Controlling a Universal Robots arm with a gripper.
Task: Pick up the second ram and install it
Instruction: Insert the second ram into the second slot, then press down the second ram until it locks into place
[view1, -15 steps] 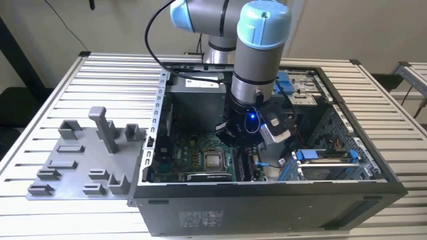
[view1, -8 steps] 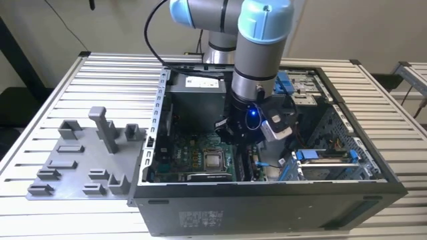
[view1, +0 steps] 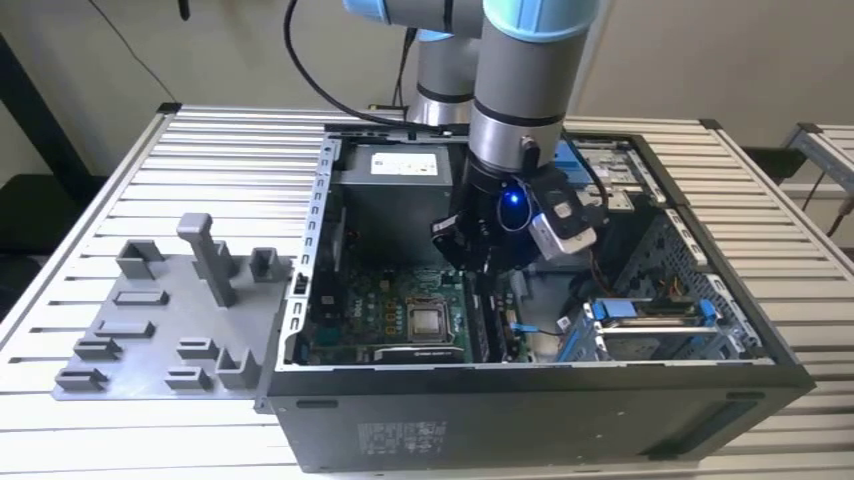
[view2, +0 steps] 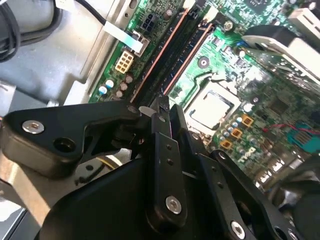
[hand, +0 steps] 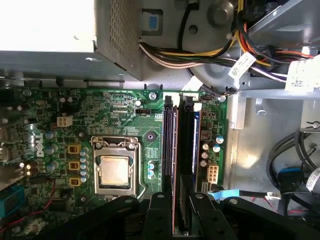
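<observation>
An open computer case (view1: 561, 400) sits on a slatted table (view1: 134, 170), a grey tray (view1: 147, 330) beside it. Inside, the gripper (hand: 181, 210) hangs just above the green motherboard (hand: 120, 115), fingers (view2: 162, 165) nearly closed on the second ram (hand: 196, 137), standing upright in its slot

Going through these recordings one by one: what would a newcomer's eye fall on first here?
The open computer case on the slatted table, with the arm reaching down into it. The gripper sits low over the memory slots beside the processor socket on the green motherboard; a thin dark module stands in the slots between its fingers. On the exterior view's left lies a grey plastic tray.
</observation>
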